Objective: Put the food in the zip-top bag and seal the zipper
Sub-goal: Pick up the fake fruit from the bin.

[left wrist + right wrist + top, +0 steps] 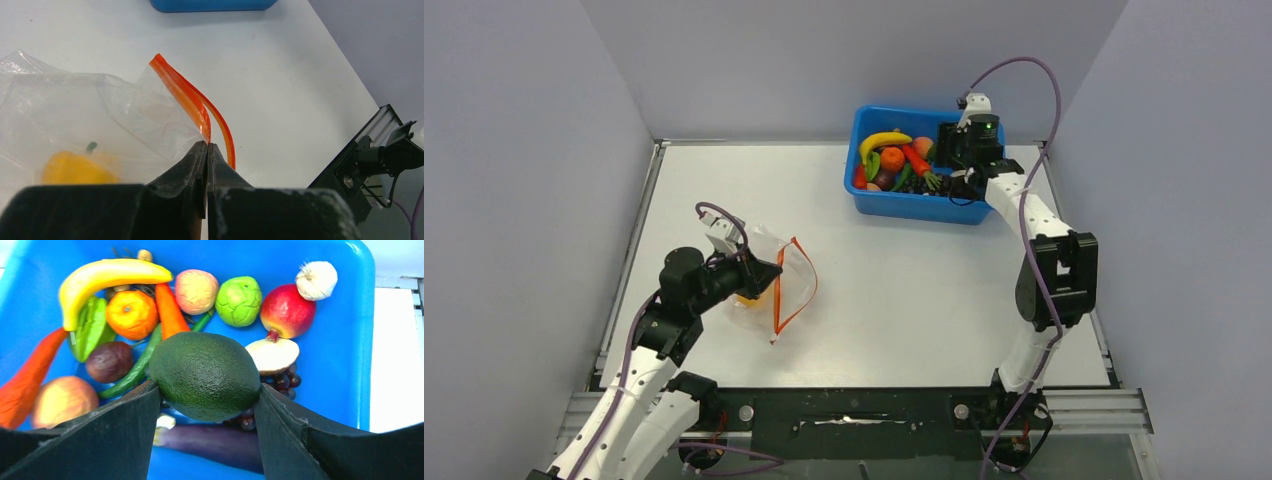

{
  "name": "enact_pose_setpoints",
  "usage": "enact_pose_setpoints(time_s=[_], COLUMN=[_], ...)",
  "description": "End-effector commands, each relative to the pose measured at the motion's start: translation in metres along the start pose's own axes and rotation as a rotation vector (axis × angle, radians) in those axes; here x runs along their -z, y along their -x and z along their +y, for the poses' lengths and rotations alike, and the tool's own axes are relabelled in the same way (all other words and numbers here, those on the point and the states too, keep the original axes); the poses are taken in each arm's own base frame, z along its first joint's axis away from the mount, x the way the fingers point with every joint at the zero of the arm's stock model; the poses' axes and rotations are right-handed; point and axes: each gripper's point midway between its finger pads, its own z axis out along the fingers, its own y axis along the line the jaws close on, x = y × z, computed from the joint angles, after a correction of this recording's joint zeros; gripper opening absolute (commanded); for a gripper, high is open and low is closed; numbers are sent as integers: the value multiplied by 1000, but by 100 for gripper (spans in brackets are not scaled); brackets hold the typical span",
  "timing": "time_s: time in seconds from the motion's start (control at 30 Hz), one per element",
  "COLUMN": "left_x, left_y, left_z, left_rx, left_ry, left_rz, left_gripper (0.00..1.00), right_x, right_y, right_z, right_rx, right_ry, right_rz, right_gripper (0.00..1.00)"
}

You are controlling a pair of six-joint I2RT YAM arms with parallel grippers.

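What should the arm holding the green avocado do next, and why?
Probably lift the avocado straight up out of the bin. The right gripper is clamped on it, and the left gripper pinches the bag by its zipper, mouth open.

A lab test cell: white table [874,290] boxed by plain grey walls [524,150].
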Motion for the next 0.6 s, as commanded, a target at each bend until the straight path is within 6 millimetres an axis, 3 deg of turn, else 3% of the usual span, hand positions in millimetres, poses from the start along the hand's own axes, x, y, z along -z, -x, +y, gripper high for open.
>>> enact_pose_setpoints(time_s=[0.0,0.33,0.57], left_x=[0,-1,-2], left_y=[11,9,9], left_z=[-5,-5,-5], left_rx=[-24,-13,-5], left_ry=[-24,-26,-26], left_rz=[-37,-32,-31], left_gripper=[0,0,0], right_x=[46,105,152], right_y=[41,19,-5], right_z=[31,95,151], right_rx=[-9,40,33], right_ry=[74,230,407], right_rz=[-111,-122,-197], right_gripper=[46,47,46])
